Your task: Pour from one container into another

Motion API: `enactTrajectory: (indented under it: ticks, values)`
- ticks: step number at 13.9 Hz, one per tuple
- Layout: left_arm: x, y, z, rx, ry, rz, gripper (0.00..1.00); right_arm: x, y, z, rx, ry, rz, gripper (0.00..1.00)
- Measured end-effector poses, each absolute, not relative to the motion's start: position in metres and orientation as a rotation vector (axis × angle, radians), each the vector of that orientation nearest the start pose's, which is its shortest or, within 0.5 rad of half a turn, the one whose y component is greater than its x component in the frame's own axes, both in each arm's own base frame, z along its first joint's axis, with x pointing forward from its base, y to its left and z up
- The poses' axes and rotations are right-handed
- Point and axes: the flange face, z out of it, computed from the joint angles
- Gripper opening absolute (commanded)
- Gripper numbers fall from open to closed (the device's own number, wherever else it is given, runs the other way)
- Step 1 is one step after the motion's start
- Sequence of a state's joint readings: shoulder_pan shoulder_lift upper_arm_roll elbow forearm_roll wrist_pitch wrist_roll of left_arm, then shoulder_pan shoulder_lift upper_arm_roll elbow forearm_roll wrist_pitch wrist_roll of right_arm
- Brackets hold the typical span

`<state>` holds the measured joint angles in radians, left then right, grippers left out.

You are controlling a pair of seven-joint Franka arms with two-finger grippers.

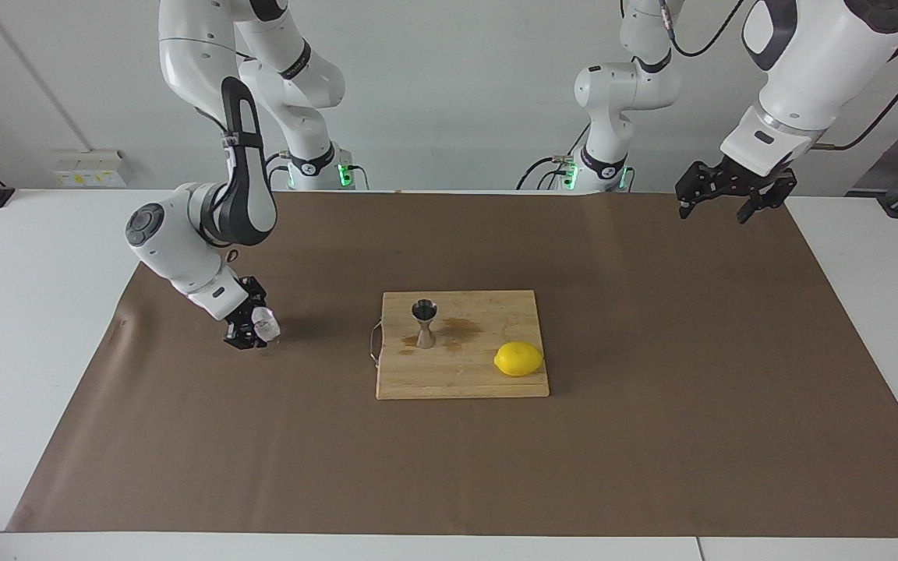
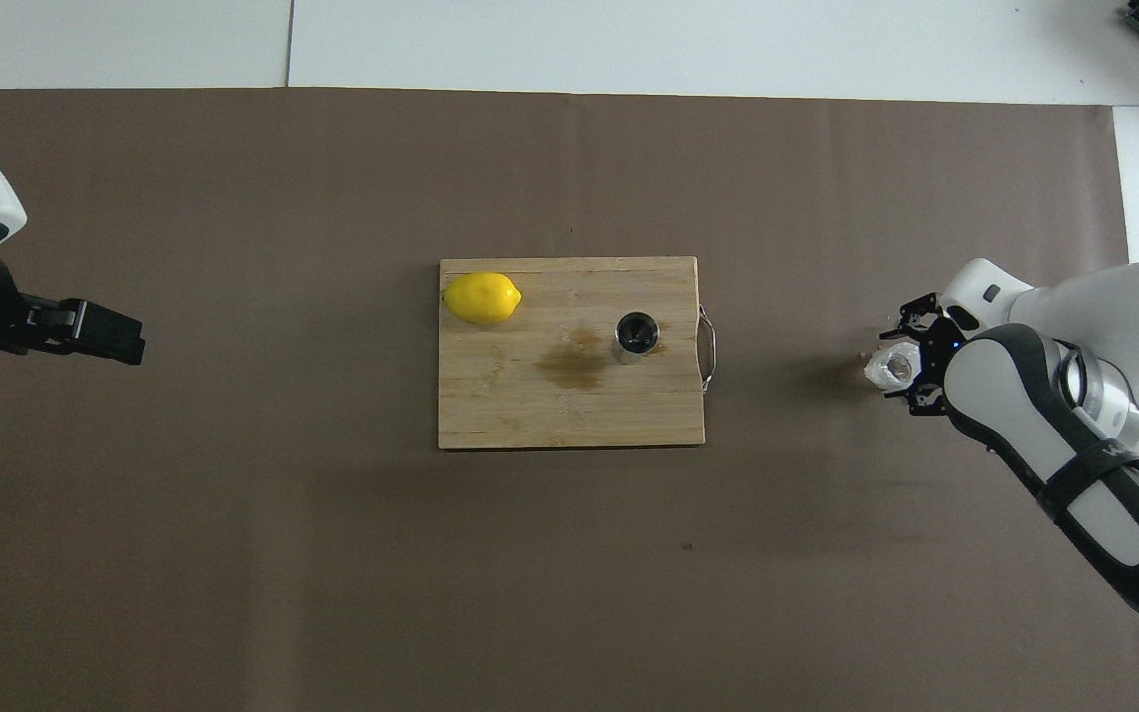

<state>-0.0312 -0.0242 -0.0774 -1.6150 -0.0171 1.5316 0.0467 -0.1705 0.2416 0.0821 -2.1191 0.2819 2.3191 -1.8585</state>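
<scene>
R hand [image 1: 250, 326] releasing glass [image 1: 266, 324] low over bench; L hand [image 1: 732, 189] spread, waiting. My worry: tilt early, spill short of jigger [image 1: 425, 322].

Right claw [image 2: 901, 368] releases the tumbler [image 2: 892, 368]; jigger [image 2: 635, 336] stands on the board [image 2: 530, 415].

The right gripper [image 1: 250, 327] hid much of the glass tumbler [image 1: 266, 324], so contact between tumbler and brown table mat [image 1: 652, 436] could not be confirmed. Tumbler contents were too small to determine. The jigger [image 2: 636, 336] interior appeared only as a dark opening. The overhead frame edge cut off most of the left arm behind the left gripper [image 2: 110, 338]; its fingers were open.
</scene>
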Motion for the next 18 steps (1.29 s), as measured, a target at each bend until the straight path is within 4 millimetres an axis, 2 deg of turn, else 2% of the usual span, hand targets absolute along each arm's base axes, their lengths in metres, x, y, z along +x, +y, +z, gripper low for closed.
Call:
enactTrajectory:
  ticks: [3, 8, 10, 12, 15, 18]
  values:
    - [0.538, -0.061, 0.614, -3.144, 0.245, 0.094, 1.00, 0.569, -0.032, 0.328, 2.300, 2.301, 0.314, 1.00]
    - [0.538, -0.061, 0.614, -3.144, 0.245, 0.094, 1.00, 0.563, -0.024, 0.386, 2.373, 2.232, 0.330, 1.00]
    - [0.538, -0.061, 0.614, -3.144, 0.245, 0.094, 1.00, 0.564, -0.012, 0.409, 2.434, 2.148, 0.296, 1.00]
    - [0.538, -0.061, 0.614, -3.144, 0.245, 0.094, 1.00, 0.557, 0.008, 0.440, 2.554, 1.961, 0.199, 1.00]
    - [0.538, -0.061, 0.614, -3.144, 0.245, 0.094, 1.00, 0.541, 0.040, 0.486, 2.738, 1.634, 0.153, 1.00]
    - [0.538, -0.061, 0.614, -3.144, 0.245, 0.094, 1.00, 0.539, 0.050, 0.531, 2.836, 1.325, 0.039, 1.00]
